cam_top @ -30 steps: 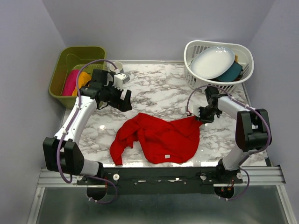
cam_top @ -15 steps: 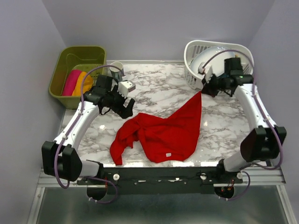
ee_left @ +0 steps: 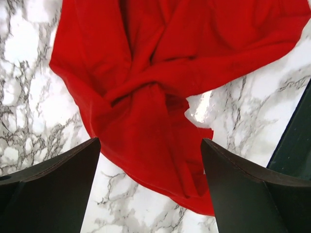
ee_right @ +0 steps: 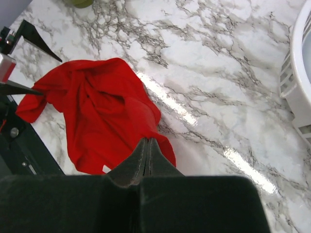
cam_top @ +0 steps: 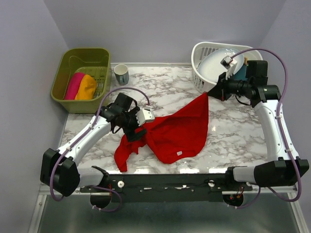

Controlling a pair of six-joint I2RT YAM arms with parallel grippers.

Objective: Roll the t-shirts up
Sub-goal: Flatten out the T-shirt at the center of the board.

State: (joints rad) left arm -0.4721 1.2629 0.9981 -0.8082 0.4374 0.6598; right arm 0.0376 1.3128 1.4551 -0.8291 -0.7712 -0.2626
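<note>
R gripper point(cam_top: 211, 93) pinches red tee point(cam_top: 180, 130)'s corner beside basket point(cam_top: 200, 81); L gripper point(ee_left: 150, 150) agape.

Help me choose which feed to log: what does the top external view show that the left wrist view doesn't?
Only the top external view: the green bin holding the pink t-shirt and orange t-shirt, the cup, the white basket, and the right jaws shut on a corner of the red t-shirt. Only the left wrist view: the left jaws standing wide open over the shirt's twisted, bunched end. Both: the red t-shirt lying on the marble table.
</note>
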